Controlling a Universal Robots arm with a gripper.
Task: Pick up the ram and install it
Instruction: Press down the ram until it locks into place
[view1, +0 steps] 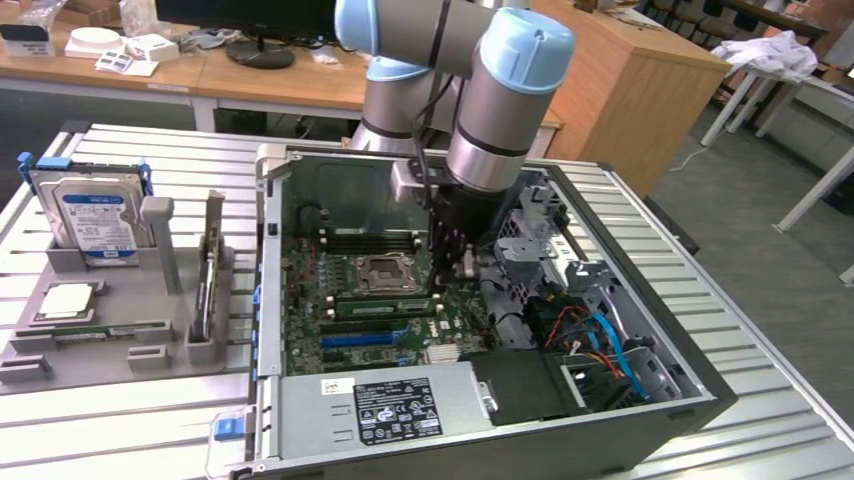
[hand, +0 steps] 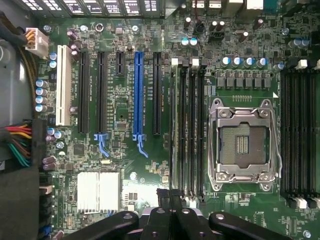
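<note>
The ram is a narrow green stick lying along a memory slot just in front of the CPU socket inside the open PC case. In the wrist view the ram shows edge-on in the outermost black slot beside the socket. My gripper hangs inside the case just above the stick's end at the exterior view's right. In the wrist view my gripper has its dark fingertips pressed close together at the end of that slot, with nothing visible between them.
A grey rack outside the case, at the exterior view's left, holds a blue-labelled hard drive and a thin board on edge. A power supply, drive cage and coloured cables crowd the case around the motherboard.
</note>
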